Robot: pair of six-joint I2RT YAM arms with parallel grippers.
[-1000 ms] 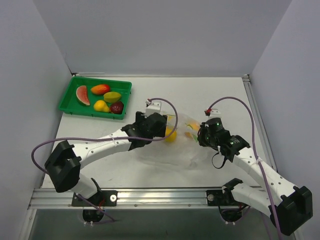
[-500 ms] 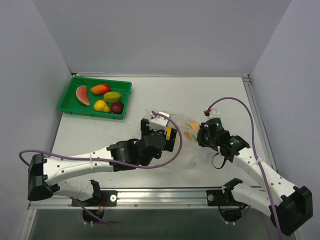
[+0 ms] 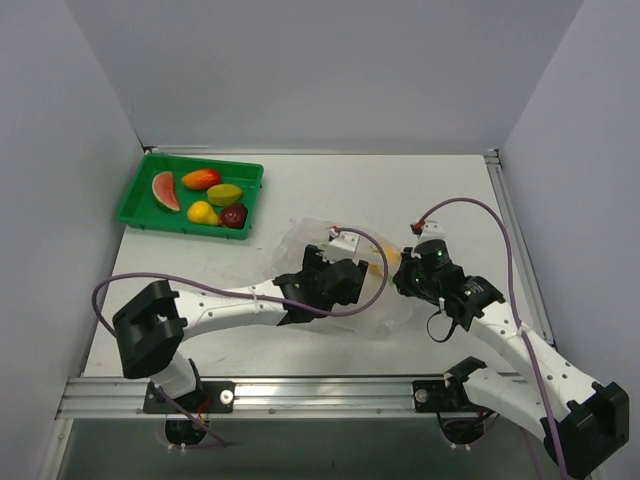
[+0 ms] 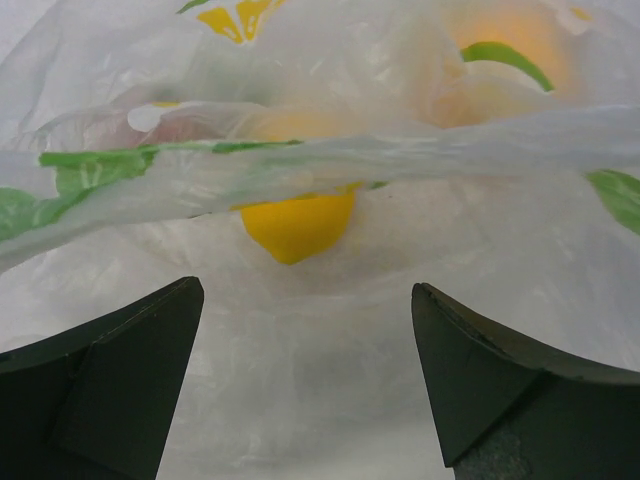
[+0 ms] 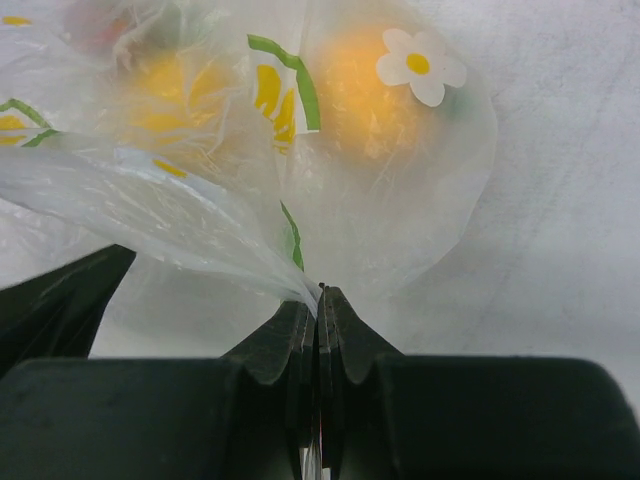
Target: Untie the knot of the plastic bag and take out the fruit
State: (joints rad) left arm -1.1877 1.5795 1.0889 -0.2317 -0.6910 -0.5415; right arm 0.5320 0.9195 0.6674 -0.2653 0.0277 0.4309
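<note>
The clear plastic bag (image 3: 388,308), printed with flowers and green leaves, lies between my two grippers. In the left wrist view a yellow fruit (image 4: 296,224) and an orange one (image 4: 500,55) show through its plastic (image 4: 300,160). My left gripper (image 4: 305,300) is open and empty, low over the bag's near side; it also shows in the top view (image 3: 352,280). My right gripper (image 5: 320,296) is shut on a stretched fold of the bag (image 5: 160,200). An orange fruit (image 5: 370,90) shows inside. I cannot make out the knot.
A green tray (image 3: 135,190) at the back left holds a watermelon wedge (image 3: 165,190), a lemon (image 3: 202,211), a dark red fruit (image 3: 233,215), a red-orange mango (image 3: 201,178) and a yellow-green mango (image 3: 225,193). Walls stand on three sides.
My left arm has swung right and nearer, bringing its gripper against the bag and hiding the yellow fruit from the top view. My right gripper has kept its hold and shifted slightly.
</note>
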